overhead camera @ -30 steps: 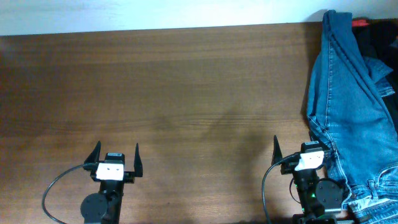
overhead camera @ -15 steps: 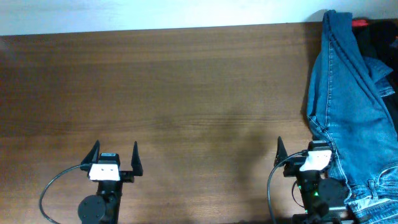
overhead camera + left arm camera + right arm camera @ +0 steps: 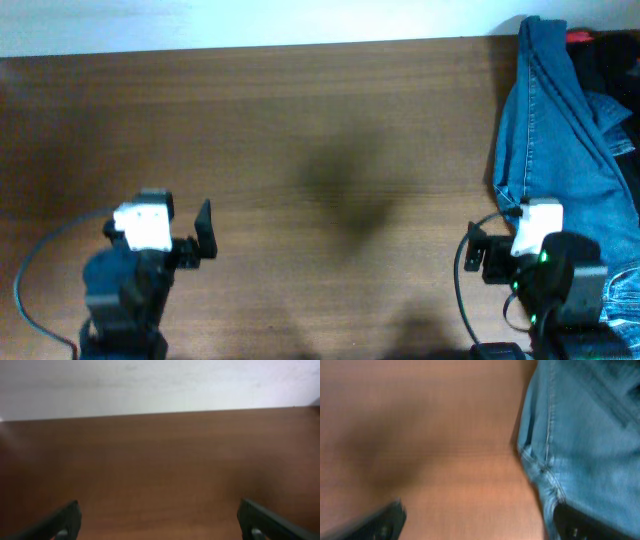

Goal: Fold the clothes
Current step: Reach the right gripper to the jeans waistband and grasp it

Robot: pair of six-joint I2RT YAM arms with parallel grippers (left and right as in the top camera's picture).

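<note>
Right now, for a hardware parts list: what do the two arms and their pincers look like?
The left arm and right arm are black, each with a boxy white block at the wrist and a thin dark looping cable. Pincer fingers are dark and tapered. The right arm shows a small green light.
</note>
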